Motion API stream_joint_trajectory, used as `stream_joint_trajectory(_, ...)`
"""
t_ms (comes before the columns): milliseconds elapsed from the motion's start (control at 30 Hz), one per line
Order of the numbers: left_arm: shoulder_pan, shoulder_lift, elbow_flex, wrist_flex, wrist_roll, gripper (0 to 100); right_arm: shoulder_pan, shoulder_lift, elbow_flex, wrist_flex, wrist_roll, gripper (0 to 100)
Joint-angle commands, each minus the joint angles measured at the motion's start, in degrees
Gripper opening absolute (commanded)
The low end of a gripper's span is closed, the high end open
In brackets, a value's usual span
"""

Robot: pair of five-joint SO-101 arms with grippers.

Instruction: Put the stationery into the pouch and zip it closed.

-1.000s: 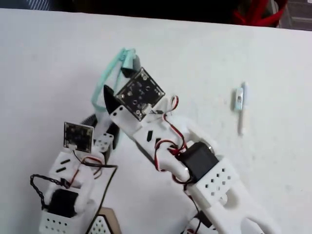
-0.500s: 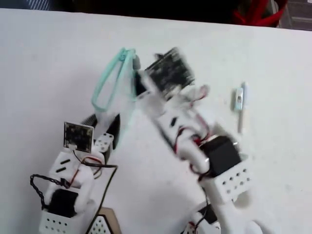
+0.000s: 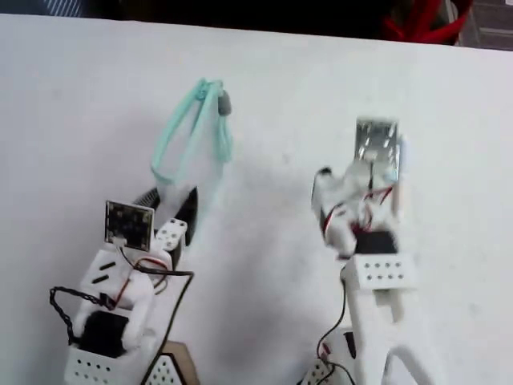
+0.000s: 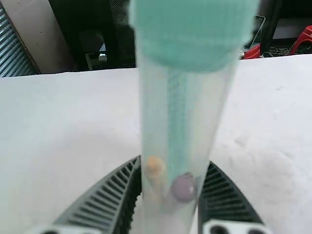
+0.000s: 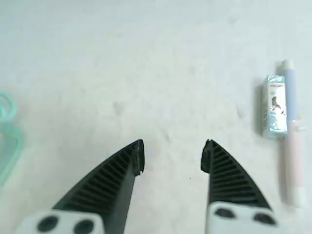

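Observation:
A clear pouch (image 3: 196, 148) with teal trim lies on the white table, its mouth at the far end. My left gripper (image 3: 170, 202) is shut on the pouch's near end. In the left wrist view the pouch (image 4: 183, 122) stands between the black fingers (image 4: 114, 190), and a small orange piece (image 4: 155, 165) and a purple piece (image 4: 183, 187) show inside it. My right gripper (image 5: 171, 155) hovers open over bare table with nothing between its fingers. A small light-blue eraser (image 5: 274, 106) and a pale pen (image 5: 291, 146) lie side by side just beyond and to the right of it.
The right arm (image 3: 369, 216) stands over the right half of the table (image 3: 80, 96), well apart from the pouch. The pouch's teal edge (image 5: 7, 131) lies off to the right gripper's left. A red plastic stool stands past the table's far edge.
The right arm has swung away from the pouch's mouth to the right, ending over the table near the pen and eraser. The left arm and the pouch have stayed put.

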Motion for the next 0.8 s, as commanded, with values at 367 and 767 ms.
stream_joint_trajectory(367, 0.13, 0.40, 0.00, -0.70, -0.70, 17, 0.92, -1.54, 5.10, -11.38, -0.18, 19.0)
stream_joint_trajectory(767, -2.86, 0.40, -3.96, 1.05, -0.18, 17, 0.84, -1.45, 5.27, -11.47, -0.18, 19.0)
